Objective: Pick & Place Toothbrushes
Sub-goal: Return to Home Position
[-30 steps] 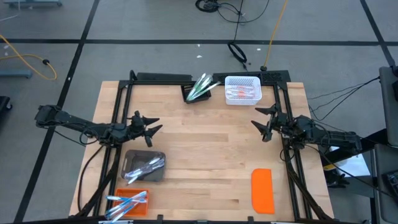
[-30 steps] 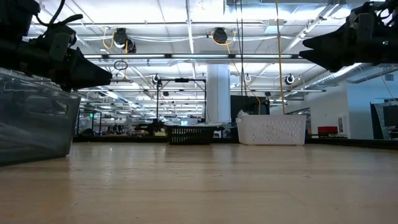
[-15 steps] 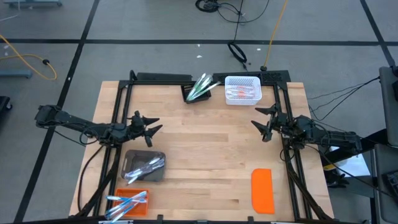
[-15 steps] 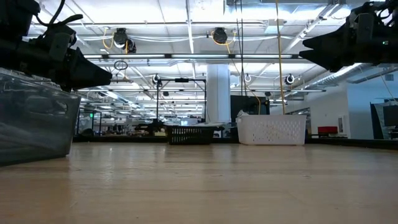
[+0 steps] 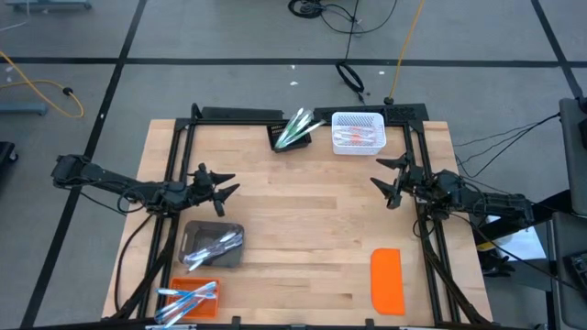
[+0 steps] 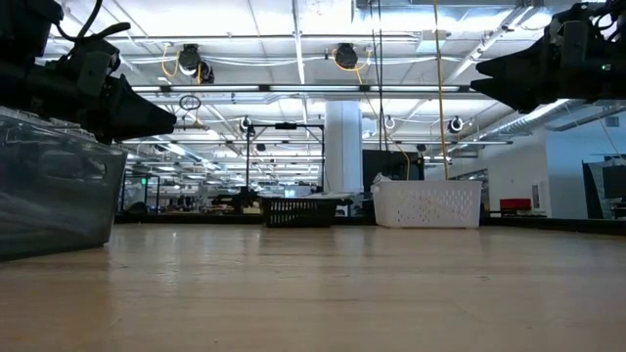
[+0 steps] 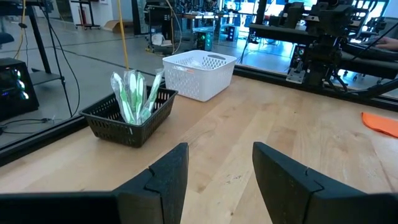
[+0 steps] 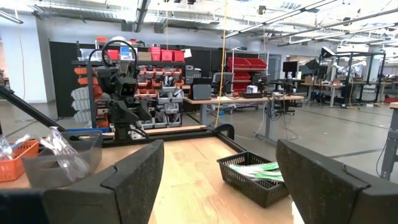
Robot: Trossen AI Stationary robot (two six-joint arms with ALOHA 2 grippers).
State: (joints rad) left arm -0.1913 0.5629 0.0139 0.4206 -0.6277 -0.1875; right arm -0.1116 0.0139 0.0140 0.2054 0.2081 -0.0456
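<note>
The toothbrushes all sit in bins. A green bunch leans out of the black basket at top centre of the high view, with pinkish ones in the white basket beside it. More lie in the clear bin and the orange bin at lower left. They look light, thin and stiff, and seem to be in glossy wrappers, so I'd expect them to slip. A pinch across the mid-handle seems safest. The orange lid lies flat at lower right. Both arms hover released and empty above the counter, the left end effector at mid-left and the right end effector at mid-right.
</note>
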